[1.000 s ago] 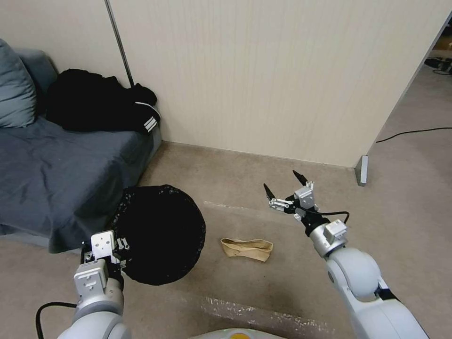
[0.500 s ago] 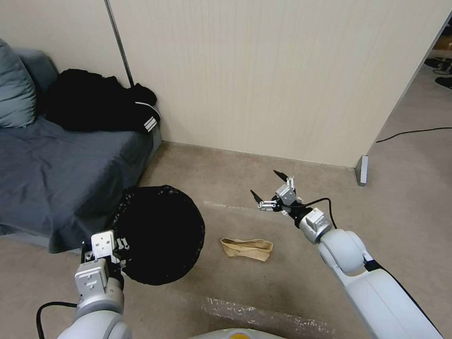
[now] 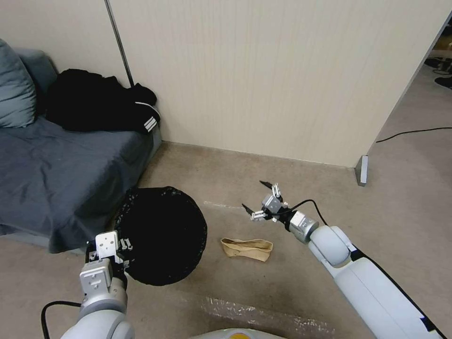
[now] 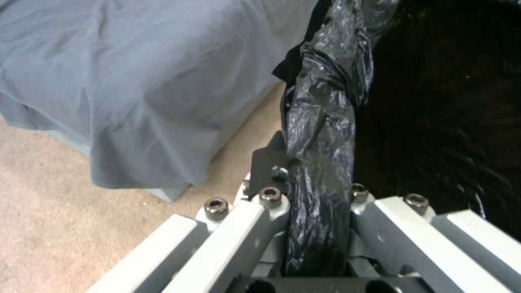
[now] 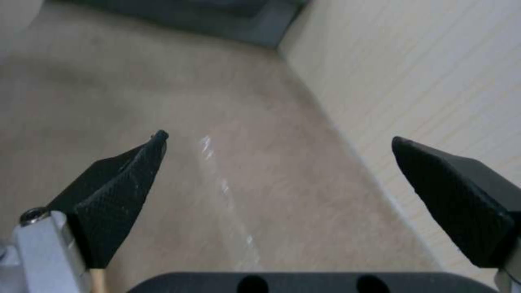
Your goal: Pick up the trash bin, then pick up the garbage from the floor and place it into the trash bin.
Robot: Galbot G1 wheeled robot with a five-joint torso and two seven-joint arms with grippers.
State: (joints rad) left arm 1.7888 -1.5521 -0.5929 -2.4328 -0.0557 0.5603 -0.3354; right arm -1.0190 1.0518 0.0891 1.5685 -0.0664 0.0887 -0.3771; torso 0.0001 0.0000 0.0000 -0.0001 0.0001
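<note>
The trash bin (image 3: pixel 162 235) shows as a round mouth lined with a black bag, low on the left beside the sofa. My left gripper (image 3: pixel 121 248) is shut on its near rim. In the left wrist view the crumpled black bag rim (image 4: pixel 325 122) runs between the left gripper (image 4: pixel 317 191) fingers. A piece of garbage, a flattened brown paper bag (image 3: pixel 247 248), lies on the floor right of the bin. My right gripper (image 3: pixel 253 194) hangs open above and just behind the paper bag. The right wrist view has the right gripper (image 5: pixel 278 138) with bare floor between its black fingertips (image 5: pixel 125 179).
A grey sofa (image 3: pixel 56 174) with a black jacket (image 3: pixel 99 101) and a cushion stands at the left. A beige panel wall (image 3: pixel 282 80) closes the back, with a metal foot (image 3: pixel 361 170) at its right end. A black cable (image 3: pixel 414 132) crosses the floor at right.
My right gripper has moved left and lower, still open, closer to the paper bag. The left gripper and the bin have shifted slightly right.
</note>
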